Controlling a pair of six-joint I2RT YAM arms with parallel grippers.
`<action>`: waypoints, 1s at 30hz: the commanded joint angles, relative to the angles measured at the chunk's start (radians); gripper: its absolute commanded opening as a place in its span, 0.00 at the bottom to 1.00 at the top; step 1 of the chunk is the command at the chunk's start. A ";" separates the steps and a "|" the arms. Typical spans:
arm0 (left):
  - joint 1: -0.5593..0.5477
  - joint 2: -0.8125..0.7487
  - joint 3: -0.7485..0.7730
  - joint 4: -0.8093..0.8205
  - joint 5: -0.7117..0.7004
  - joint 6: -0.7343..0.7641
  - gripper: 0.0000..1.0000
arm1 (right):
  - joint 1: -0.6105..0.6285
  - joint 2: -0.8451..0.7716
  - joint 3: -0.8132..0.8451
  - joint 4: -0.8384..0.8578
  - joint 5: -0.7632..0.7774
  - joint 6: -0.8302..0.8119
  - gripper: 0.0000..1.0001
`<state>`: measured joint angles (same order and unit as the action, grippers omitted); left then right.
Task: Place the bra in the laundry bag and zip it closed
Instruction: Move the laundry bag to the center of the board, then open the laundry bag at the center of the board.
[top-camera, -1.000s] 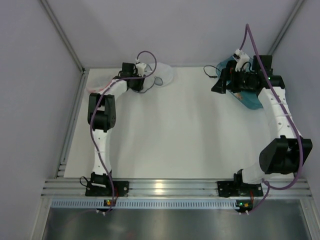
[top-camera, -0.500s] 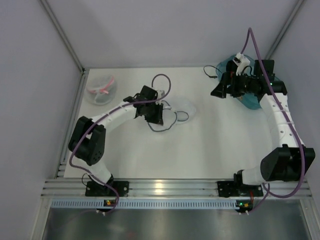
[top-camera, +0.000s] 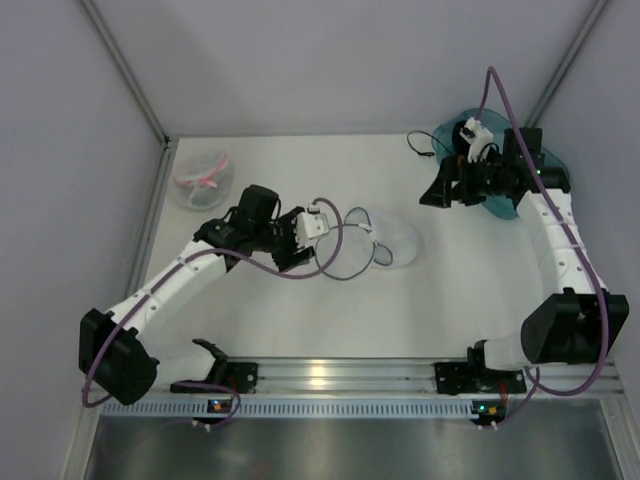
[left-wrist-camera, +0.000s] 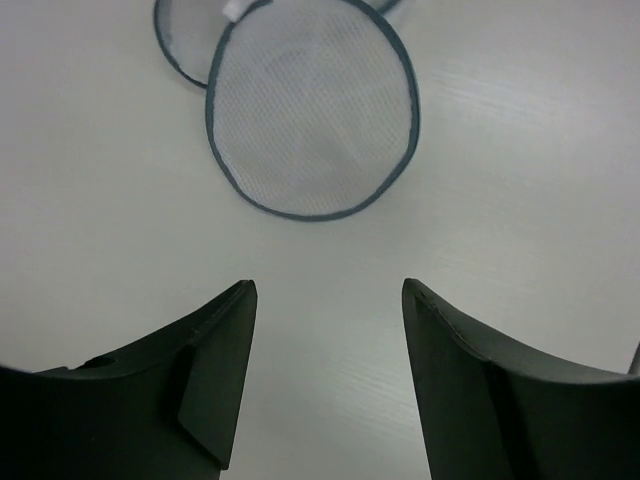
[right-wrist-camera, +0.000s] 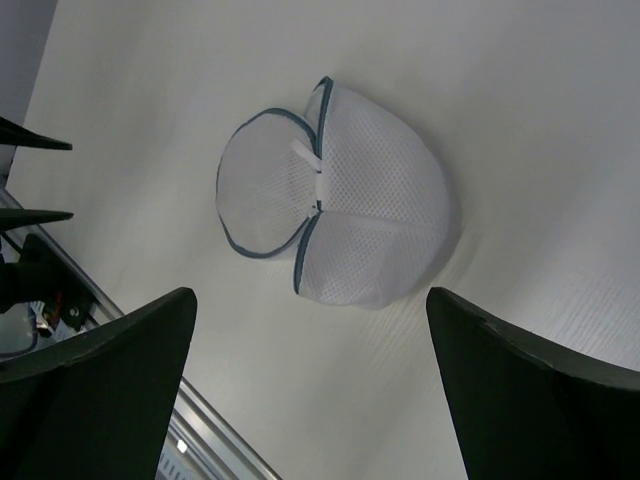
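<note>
The laundry bag (top-camera: 393, 241), white mesh with a thin grey zip rim, lies in the middle of the table. In the right wrist view (right-wrist-camera: 345, 205) one domed half and one flatter disc half are spread apart. The left wrist view (left-wrist-camera: 313, 110) shows the disc half straight ahead. My left gripper (top-camera: 298, 241) is open and empty, a short way left of the bag (left-wrist-camera: 328, 300). My right gripper (top-camera: 437, 190) is open and empty (right-wrist-camera: 310, 305), raised beside the teal bin. The bra's cups are hidden; only a thin black loop (top-camera: 417, 145) shows beside the bin.
A teal plastic bin (top-camera: 505, 195) stands at the back right, mostly under my right arm. A similar round mesh bag with a pink rim (top-camera: 200, 178) sits at the back left. The enclosure walls close in the back and both sides.
My left arm carried the laundry bag from the back left to the middle of the table, let it go and drew back to the left. My right gripper shifted only slightly.
</note>
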<state>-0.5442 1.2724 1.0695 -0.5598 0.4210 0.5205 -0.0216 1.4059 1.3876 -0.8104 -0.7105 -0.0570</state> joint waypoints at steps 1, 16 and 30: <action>-0.020 -0.051 -0.065 -0.052 0.104 0.534 0.65 | -0.009 -0.019 -0.016 -0.007 -0.030 -0.023 0.99; -0.076 0.410 0.013 -0.061 0.154 1.166 0.50 | -0.009 -0.018 -0.061 -0.027 0.003 -0.049 0.99; -0.085 0.581 0.092 -0.193 -0.007 0.983 0.02 | -0.009 0.005 -0.052 -0.053 0.003 -0.083 0.99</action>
<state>-0.6247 1.8332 1.1584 -0.6456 0.4667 1.5826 -0.0219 1.4078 1.3331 -0.8787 -0.6941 -0.1242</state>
